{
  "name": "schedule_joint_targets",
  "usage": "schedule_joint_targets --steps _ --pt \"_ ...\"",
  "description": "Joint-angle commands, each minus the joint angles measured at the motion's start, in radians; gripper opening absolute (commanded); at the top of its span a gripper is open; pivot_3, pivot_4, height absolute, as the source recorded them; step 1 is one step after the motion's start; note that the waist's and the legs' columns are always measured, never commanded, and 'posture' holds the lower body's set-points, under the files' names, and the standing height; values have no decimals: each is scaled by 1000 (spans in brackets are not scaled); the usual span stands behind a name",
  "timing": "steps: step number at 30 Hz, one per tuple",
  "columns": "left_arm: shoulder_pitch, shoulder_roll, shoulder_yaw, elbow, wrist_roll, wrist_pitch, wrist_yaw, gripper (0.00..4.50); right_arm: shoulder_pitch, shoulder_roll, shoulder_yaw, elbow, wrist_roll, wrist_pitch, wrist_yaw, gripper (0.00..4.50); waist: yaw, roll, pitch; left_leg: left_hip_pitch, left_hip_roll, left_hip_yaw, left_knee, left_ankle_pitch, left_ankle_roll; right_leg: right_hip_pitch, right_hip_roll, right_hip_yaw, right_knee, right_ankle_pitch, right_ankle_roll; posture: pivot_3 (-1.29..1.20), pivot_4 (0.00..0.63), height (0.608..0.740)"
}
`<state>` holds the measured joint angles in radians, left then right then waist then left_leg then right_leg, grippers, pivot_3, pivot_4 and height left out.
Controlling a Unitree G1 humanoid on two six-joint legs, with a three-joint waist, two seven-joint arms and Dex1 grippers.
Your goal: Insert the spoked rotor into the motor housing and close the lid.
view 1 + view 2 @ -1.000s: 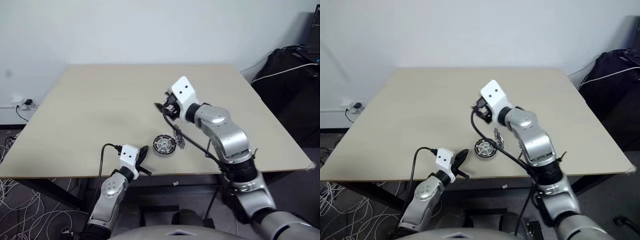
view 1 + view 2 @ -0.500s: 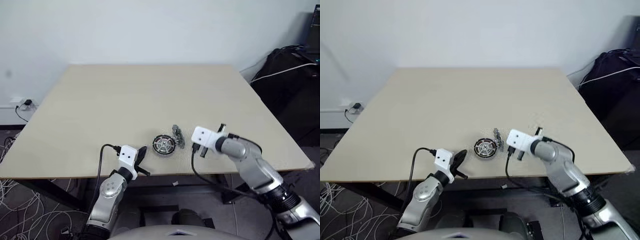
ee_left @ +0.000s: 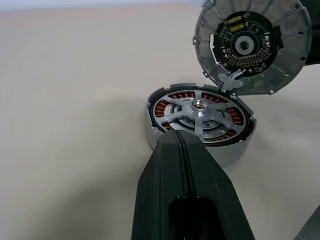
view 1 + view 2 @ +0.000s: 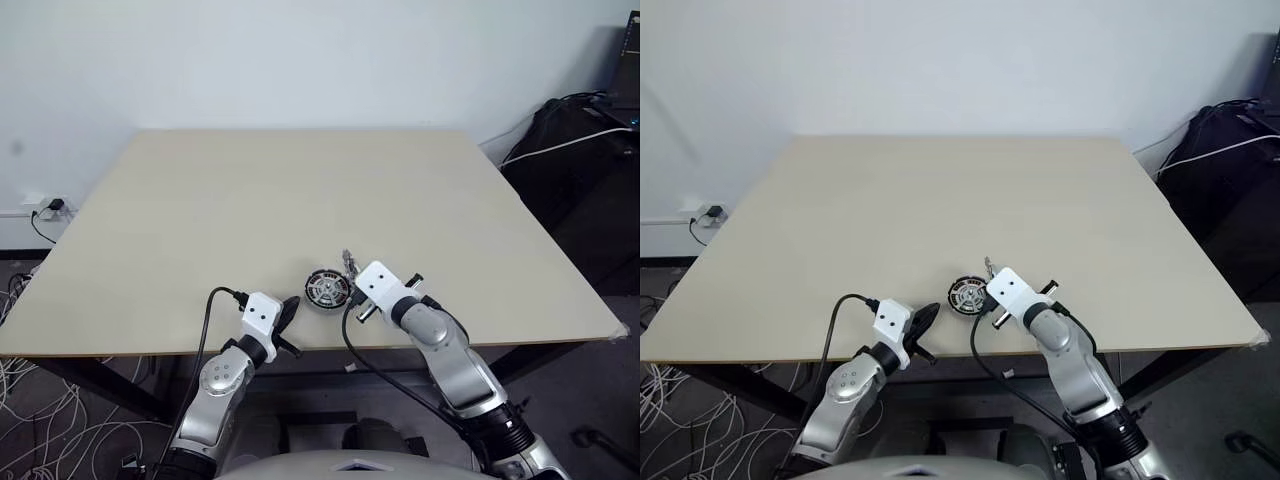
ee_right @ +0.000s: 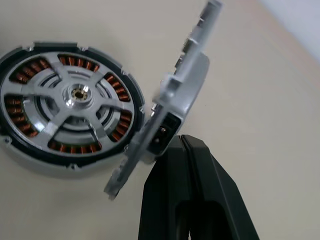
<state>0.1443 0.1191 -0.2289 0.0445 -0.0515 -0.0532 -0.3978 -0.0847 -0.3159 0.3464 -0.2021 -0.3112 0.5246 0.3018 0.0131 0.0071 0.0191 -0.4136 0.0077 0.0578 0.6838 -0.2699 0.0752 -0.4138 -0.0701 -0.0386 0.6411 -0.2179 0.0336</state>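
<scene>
I see the spoked rotor (image 3: pixel 199 116) already seated in the motor housing (image 3: pixel 200 131), which sits on the table (image 4: pixel 250 200) near its front edge, so what remains, as I judge it, is closing the lid (image 5: pixel 172 100). The lid stands on edge, tilted, just beside the housing on its right, its inner face with the circuit ring turned toward the housing. My right pincer (image 5: pixel 182 145) is clenched with nothing between its fingers, its tip right at the lid's lower outer edge; whether it touches I cannot tell. My left pincer (image 3: pixel 181 145) is also clenched and empty, pointing at the near side of the housing. To do this well I would push the lid gently from its outer face so it tips over onto the housing, using the left pincer as a brace against sliding, then press down at the centre so the rim seats evenly
</scene>
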Motion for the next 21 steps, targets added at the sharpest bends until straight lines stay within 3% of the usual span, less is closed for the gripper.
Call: schedule_joint_targets --steps 1,13,21 --pt "-13 0 -8 -29 -2 -7 -9 0 -26 38 18 7 -17 -55 -36 25 -1 0 0 0 0 0 0 0 0 0 0 0 0 0 0 0 0 740" --pt "-7 1 -2 -22 -2 -12 -5 0 -57 99 68 79 -23 -92 -26 25 -13 0 0 1 0 0 0 1 1 1 1 0 1 0 0 0 0 740" --pt "-11 -1 0 -6 0 -24 -7 0 -126 159 95 297 -24 -164 -47 25 -26 0 0 2 0 0 0 1 1 1 2 1 2 0 0 0 0 740"
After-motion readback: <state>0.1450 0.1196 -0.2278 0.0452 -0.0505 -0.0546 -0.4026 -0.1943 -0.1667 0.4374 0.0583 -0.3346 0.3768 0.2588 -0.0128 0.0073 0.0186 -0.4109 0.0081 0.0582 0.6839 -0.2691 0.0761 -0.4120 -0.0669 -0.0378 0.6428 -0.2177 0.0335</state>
